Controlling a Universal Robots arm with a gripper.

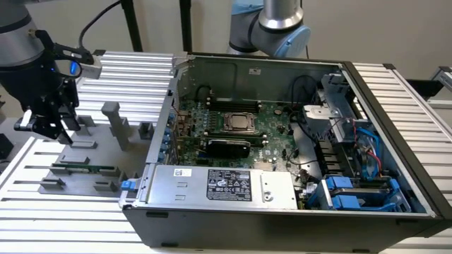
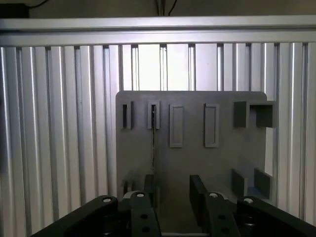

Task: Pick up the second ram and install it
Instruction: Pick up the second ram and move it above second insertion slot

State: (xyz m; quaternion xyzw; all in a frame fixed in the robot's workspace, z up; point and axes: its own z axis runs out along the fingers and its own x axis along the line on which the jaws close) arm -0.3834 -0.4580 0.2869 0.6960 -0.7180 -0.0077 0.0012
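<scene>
Tabletop (image 1: 42, 211): ribbed aluminium slats, with a pale wall behind.
Second ram (image 1: 81, 169): set on edge in the grey fixture plate (image 1: 99, 153), below the claw and just ahead of it, untouched.
Claw (image 1: 56, 135): spread open and empty, hovering over the plate.
Computer case (image 1: 282, 206): lid off, well off to the claw's side.
Hard to make out: from the wrist, the ram (image 2: 154, 143) is a thin dark line, and the claw (image 2: 173, 190) is cut off.
</scene>
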